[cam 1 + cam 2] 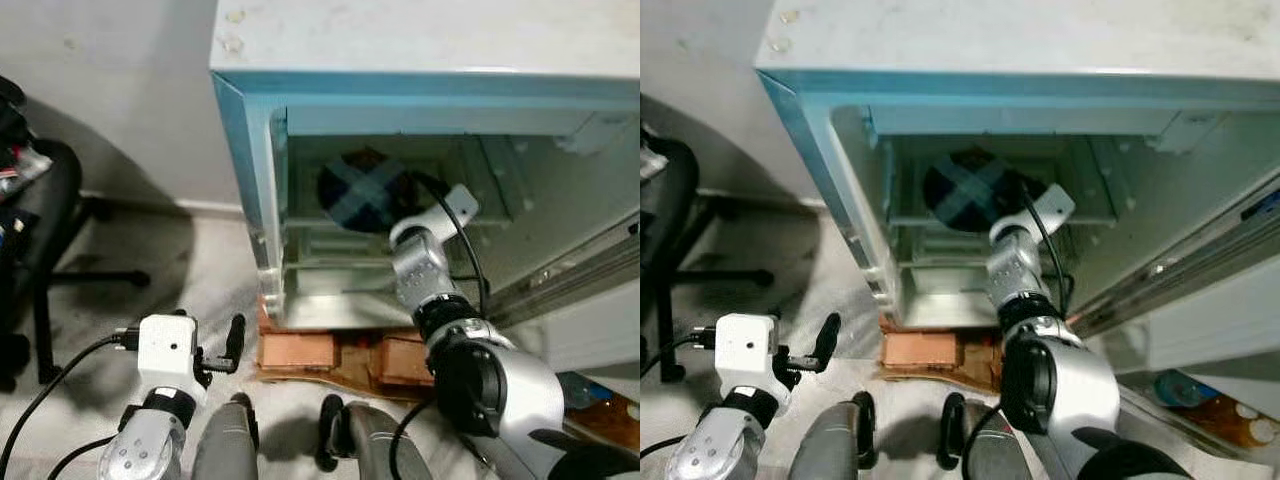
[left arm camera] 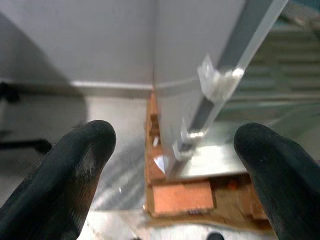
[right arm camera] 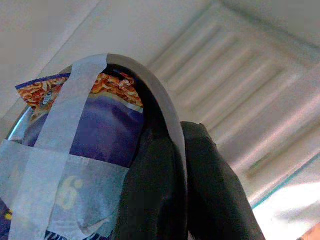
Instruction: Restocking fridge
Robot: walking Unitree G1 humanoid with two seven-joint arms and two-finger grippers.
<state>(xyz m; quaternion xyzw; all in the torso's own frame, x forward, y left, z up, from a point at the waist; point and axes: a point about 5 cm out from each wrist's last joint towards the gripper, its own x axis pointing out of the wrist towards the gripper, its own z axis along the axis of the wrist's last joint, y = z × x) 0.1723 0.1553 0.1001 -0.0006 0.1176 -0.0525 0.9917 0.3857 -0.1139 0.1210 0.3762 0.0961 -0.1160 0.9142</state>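
Note:
A small white fridge (image 1: 246, 150) stands open on the floor in front of me. My right arm (image 1: 430, 270) reaches into it. Its gripper (image 3: 172, 165) is shut on the rim of a round bowl (image 1: 362, 190) with a dark purple printed snack packet in it and a cross of pale tape. The bowl is held tilted, packet facing out, above the fridge's lower shelf (image 1: 330, 300). My left gripper (image 2: 172, 150) hangs low beside the fridge's left front corner, open, with nothing between its black fingers (image 2: 75, 170).
The fridge door (image 1: 575, 275) swings out to the right. Orange bricks (image 1: 300, 350) prop up the fridge. A black office chair (image 1: 40, 230) stands at the left by the wall. My knees (image 1: 225, 440) are at the bottom, close to the bricks.

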